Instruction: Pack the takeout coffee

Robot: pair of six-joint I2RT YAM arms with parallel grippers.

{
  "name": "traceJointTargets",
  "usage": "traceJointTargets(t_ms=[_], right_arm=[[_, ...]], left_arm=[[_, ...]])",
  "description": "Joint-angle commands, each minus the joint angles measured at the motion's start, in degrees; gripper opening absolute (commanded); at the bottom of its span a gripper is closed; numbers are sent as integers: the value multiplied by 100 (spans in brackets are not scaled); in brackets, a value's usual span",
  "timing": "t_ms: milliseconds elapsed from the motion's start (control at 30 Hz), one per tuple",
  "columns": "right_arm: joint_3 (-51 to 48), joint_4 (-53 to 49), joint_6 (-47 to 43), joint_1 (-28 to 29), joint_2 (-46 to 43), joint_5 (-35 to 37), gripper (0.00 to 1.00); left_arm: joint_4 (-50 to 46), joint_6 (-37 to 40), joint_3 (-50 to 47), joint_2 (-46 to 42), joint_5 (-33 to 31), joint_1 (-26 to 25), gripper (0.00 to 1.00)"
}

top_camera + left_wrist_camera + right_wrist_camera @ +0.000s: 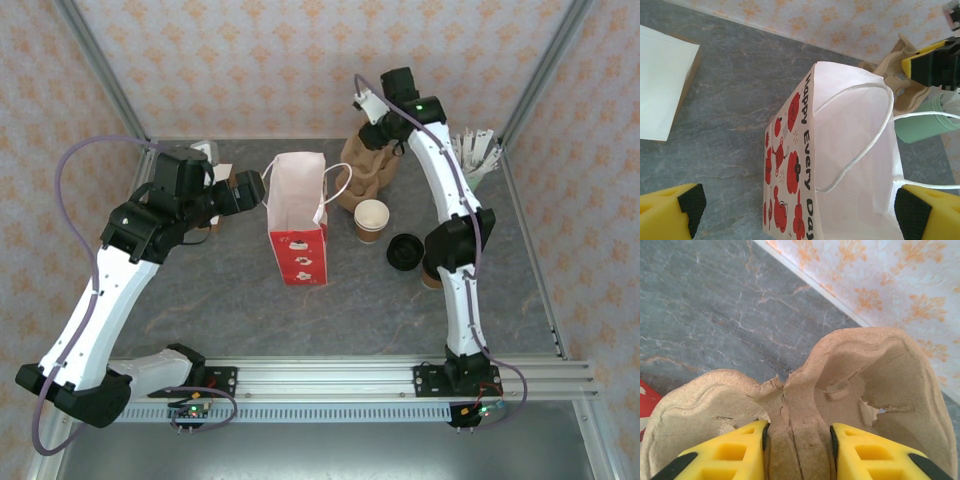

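At the left, the left pincer (pixel 801 207) is held fully open with nothing in it. The mouth of the red-and-white bag (pixel 297 215) is framed between its pads (pixel 690 202). This placement is judged to be for steadying the bag, so that it does not tip or fold shut during loading. The bag is stood upright near the middle of the counter (pixel 200 290), with its cord handles draped across the opening.

Behind and just right of it, a brown moulded-pulp tray (pixel 860 375) is gripped by the right pincer (pixel 798 427). The pincer's fingers are pressed against both sides of the tray's central ridge, presumably because that is the firmest part to lift by.

The takeout coffee (pixel 371 220) is stood on the counter in front of the tray, between the bag and a black lid (pixel 405 251). It is apparently uncovered and is touched by neither pincer. At the far right, a mint-green cup of sticks (pixel 920 127) is set near the back.
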Motion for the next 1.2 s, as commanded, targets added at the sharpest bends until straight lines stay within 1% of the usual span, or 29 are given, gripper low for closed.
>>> traceJointTargets(t_ms=[0,167,400,533,600,733,833,900,1033,1167], right_arm=[[129,219,-22,-23,-639,-148,32],[18,303,201,-20,-1269,-673,32],[-470,401,693,119,-2157,-1955,32],[-1105,926,1193,220,-2712,-2869,32],[-1506,1323,1432,334,-2965,-3209,32],[-2076,1855,1609,683,-3264,-3537,32],[-2336,2321,2112,768,-3302,-3881,31],[-2546,2622,2446,850,-3295,-4009,31],[-2938,2951,2704,1090,-3306,-4045,30],[-3537,3793,3326,1155,-3362,-4142,29]], left_arm=[[226,-238,213,-202,199,54,100],[343,-302,218,-267,447,54,100],[630,-373,155,-156,1111,54,100],[752,-335,98,-1,1168,49,100],[820,-303,67,117,1158,54,99],[948,-170,66,373,1191,54,91],[1052,54,-46,441,996,60,81],[1219,124,-215,395,935,71,77],[1428,155,-498,307,942,139,68],[1478,120,-665,280,941,228,55]])
